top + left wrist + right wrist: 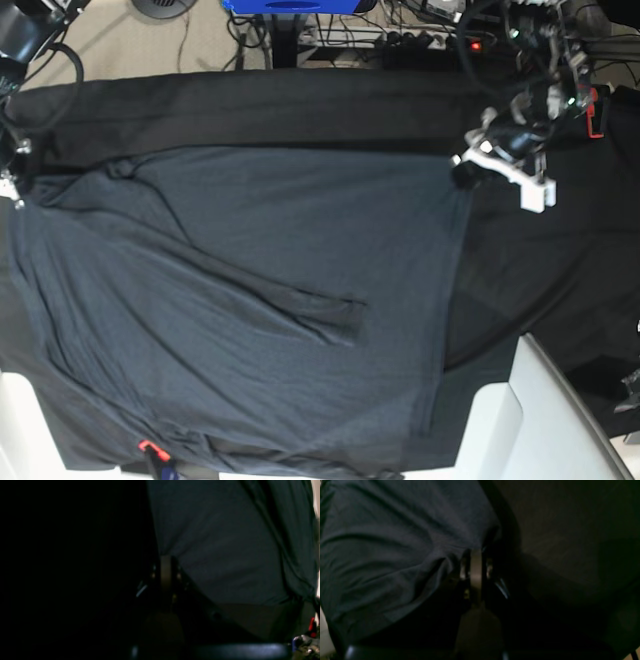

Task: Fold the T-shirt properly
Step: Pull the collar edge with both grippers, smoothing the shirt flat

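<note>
The T-shirt (250, 280), dark slate blue-grey, lies spread over the black tablecloth (300, 110) with a sleeve folded across its middle. At the shirt's upper right corner my left gripper (466, 180) is shut on the fabric; the left wrist view shows the closed gripper (165, 561) with the T-shirt (225, 542) stretching away to its right. My right gripper (14, 190) pinches the shirt's upper left corner at the frame edge. In the right wrist view the closed gripper (476, 553) meets the wrinkled T-shirt (382, 542), with the tablecloth (570, 530) to the right.
A white surface (540, 420) juts in at the bottom right and another white patch (20, 420) at the bottom left. A small red clamp (147, 446) sits at the shirt's lower hem. Cables and a power strip (420, 40) lie beyond the table's far edge.
</note>
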Robot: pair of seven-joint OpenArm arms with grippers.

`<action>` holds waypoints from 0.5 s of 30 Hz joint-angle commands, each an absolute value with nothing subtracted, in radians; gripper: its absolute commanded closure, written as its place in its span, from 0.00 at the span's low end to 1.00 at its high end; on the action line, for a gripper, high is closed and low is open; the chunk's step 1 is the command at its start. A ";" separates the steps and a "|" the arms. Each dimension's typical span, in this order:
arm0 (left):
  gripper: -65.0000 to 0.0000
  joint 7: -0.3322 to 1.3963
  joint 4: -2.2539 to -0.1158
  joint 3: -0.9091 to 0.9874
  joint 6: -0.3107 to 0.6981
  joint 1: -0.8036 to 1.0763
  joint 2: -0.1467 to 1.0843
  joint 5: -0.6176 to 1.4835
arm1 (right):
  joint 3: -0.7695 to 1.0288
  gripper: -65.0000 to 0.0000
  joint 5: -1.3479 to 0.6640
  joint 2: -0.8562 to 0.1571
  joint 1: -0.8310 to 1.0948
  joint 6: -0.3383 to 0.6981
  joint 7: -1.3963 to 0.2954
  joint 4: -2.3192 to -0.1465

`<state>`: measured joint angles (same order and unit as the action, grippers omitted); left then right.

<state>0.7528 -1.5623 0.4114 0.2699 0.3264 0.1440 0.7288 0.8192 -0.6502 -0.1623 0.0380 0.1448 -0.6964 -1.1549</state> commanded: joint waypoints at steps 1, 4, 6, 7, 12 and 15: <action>1.00 0.740 -1.589 0.414 0.278 0.332 0.151 0.740 | 0.839 1.00 -0.659 -0.185 0.027 0.148 -0.694 -1.175; 1.00 0.740 -1.606 0.414 0.278 0.369 0.151 0.740 | 0.875 1.00 -0.659 -0.185 0.027 0.148 -0.746 -1.175; 1.00 0.740 -1.621 0.414 0.278 0.397 0.151 0.740 | 0.881 1.00 -0.656 -0.185 0.027 0.148 -0.779 -1.175; 1.00 0.740 -1.636 0.414 0.278 0.414 0.151 0.740 | 0.881 1.00 -0.656 -0.185 0.033 0.148 -0.794 -1.175; 1.00 0.739 -1.709 0.417 0.278 0.489 0.150 0.740 | 0.881 1.00 -0.656 -0.183 0.073 0.148 -0.805 -1.175; 1.00 0.739 -1.744 0.476 0.278 0.521 0.143 0.740 | 0.881 1.00 -0.656 -0.182 0.096 0.148 -0.805 -1.176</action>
